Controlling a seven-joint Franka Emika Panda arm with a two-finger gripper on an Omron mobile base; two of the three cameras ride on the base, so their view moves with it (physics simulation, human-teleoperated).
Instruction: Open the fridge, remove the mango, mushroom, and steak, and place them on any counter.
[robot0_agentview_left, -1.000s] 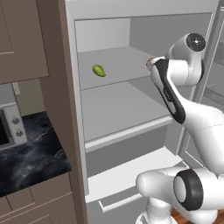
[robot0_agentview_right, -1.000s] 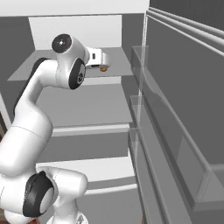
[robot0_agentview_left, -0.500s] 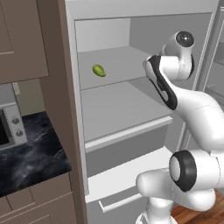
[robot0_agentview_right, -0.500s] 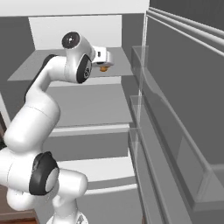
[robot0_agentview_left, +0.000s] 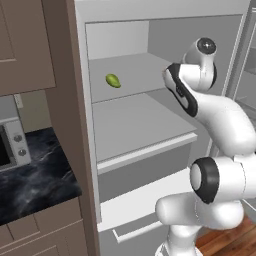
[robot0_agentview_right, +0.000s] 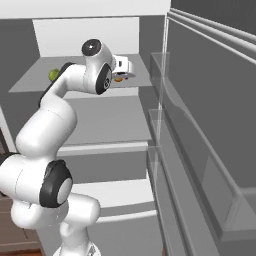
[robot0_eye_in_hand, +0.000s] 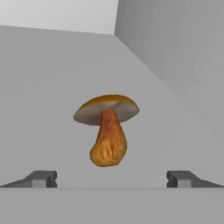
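The fridge (robot0_agentview_left: 140, 127) stands open, its door (robot0_agentview_right: 210, 120) swung out to the right. On its upper shelf lies the yellow-green mango (robot0_agentview_left: 113, 80), partly behind my arm in the right base view (robot0_agentview_right: 53, 75). The tan-orange mushroom (robot0_eye_in_hand: 108, 131) stands on the same shelf, further right, a short way ahead of my gripper (robot0_eye_in_hand: 111, 179). The gripper (robot0_agentview_right: 124, 72) is open and empty, its fingertips (robot0_eye_in_hand: 41, 178) spread wider than the mushroom (robot0_agentview_right: 119, 78). The steak is out of view. The black marbled counter (robot0_agentview_left: 35, 185) lies left of the fridge.
A grey microwave (robot0_agentview_left: 10, 145) sits on the counter beside the fridge's brown side panel (robot0_agentview_left: 70, 115). The lower shelf (robot0_agentview_left: 145, 150) and the bottom drawer (robot0_agentview_left: 135, 220) lie under my arm. The door's clear bins (robot0_agentview_right: 165, 165) crowd the right side.
My arm has risen and folded in closer to the fridge, carrying the hand a little further over the upper shelf toward the mushroom. The jaws have stayed open. The mango has not moved.
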